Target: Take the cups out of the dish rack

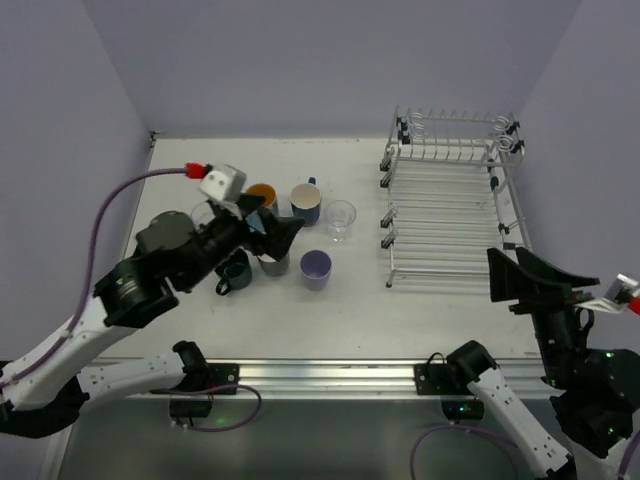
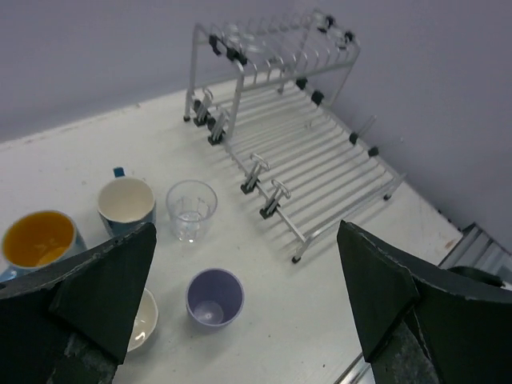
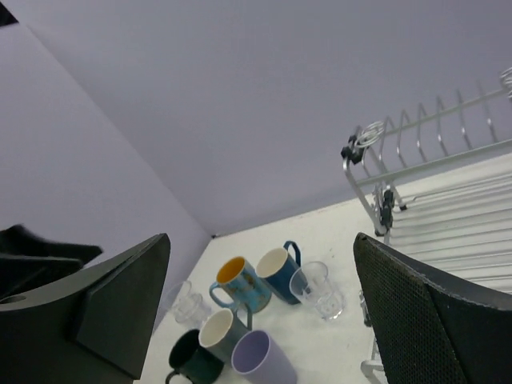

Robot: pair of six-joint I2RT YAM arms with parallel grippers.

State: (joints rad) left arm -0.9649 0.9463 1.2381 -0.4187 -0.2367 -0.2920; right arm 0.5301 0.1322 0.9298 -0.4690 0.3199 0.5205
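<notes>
The wire dish rack stands at the right with no cups in it. Several cups stand grouped on the table to its left: an orange-inside mug, a blue white-inside mug, a clear glass, a lavender tumbler, a grey-teal mug, a dark teal mug and another clear glass. My left gripper hovers open and empty over the group; the tumbler lies below its jaws. My right gripper is open and empty near the rack's front right corner.
The rack reaches close to the right wall. The left arm's purple cable loops over the table's left side. The metal rail runs along the near table edge.
</notes>
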